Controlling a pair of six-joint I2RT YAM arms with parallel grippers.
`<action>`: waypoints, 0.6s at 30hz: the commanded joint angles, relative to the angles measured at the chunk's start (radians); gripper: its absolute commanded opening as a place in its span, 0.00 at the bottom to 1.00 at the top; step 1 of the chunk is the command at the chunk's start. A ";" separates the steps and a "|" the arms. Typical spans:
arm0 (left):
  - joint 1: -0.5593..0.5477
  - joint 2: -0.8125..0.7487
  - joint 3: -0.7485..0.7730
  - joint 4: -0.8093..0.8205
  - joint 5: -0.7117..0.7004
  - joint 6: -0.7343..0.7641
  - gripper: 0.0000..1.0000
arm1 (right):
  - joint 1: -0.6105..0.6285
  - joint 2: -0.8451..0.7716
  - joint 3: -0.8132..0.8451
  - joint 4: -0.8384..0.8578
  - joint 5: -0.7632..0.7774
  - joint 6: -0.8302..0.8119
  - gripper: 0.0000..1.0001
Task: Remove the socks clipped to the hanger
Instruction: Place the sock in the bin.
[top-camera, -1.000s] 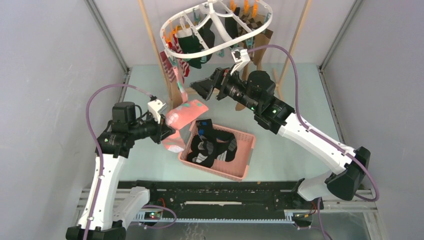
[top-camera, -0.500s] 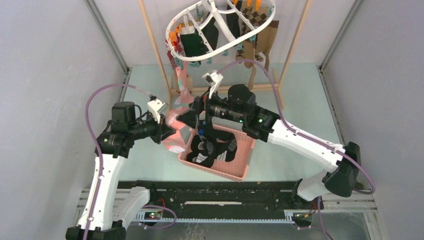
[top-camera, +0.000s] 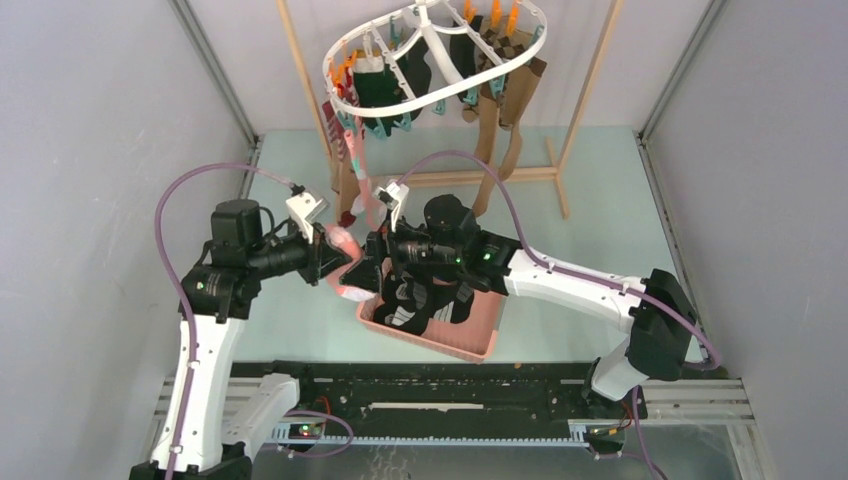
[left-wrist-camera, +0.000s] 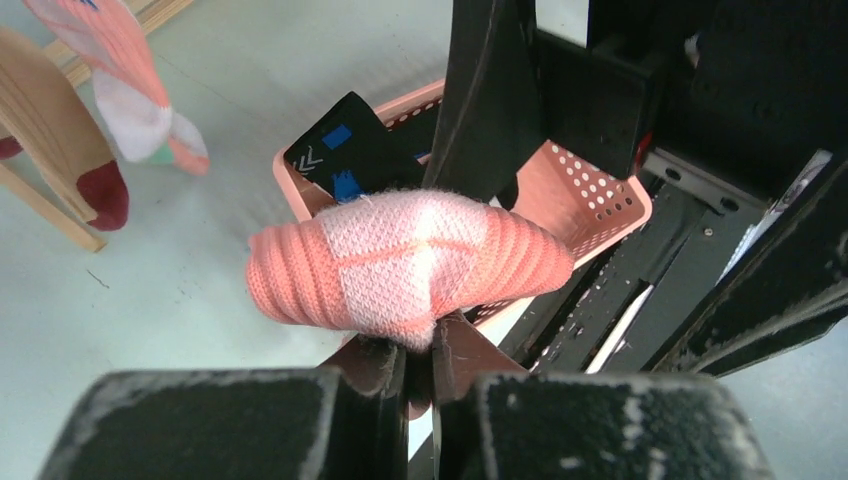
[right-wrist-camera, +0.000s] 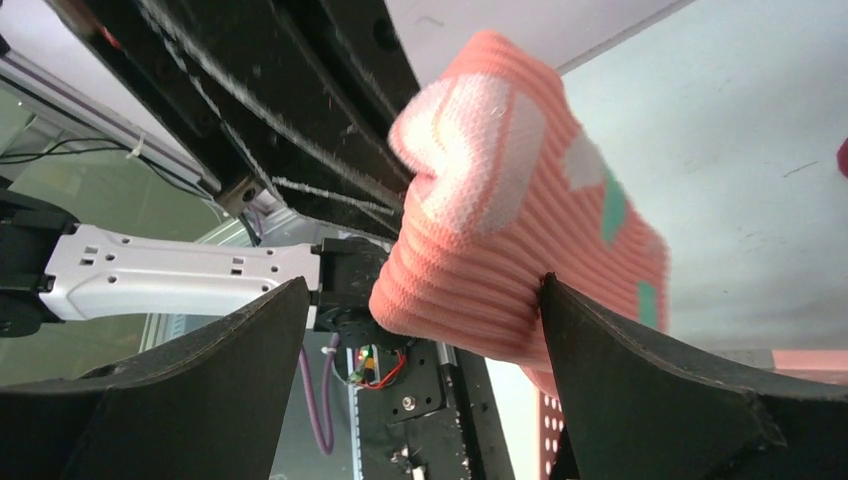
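One pink sock (left-wrist-camera: 410, 255), long axis crosswise, is pinched in the left fingers (left-wrist-camera: 372, 368); right fingers (right-wrist-camera: 200, 390) gape around it.

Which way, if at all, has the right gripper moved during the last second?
Yes. In the top view the right gripper left the hanger and moved down the picture to the left corner of the pink basket, beside the pink sock.

Two white arms (top-camera: 203, 350) with black joints, looping purple cables (top-camera: 161, 214), scuffed matte-black hand fingers (right-wrist-camera: 650, 400), white wrist cameras (top-camera: 305, 208)
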 joint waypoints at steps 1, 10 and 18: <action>-0.005 0.008 0.077 0.062 0.034 -0.101 0.06 | 0.033 -0.017 -0.015 0.077 -0.015 0.002 0.95; -0.005 0.013 0.115 0.081 0.093 -0.196 0.49 | 0.033 -0.010 -0.016 0.082 0.085 -0.009 0.62; 0.003 0.027 0.141 0.109 0.071 -0.277 0.91 | 0.015 -0.037 -0.052 0.009 0.127 -0.021 0.12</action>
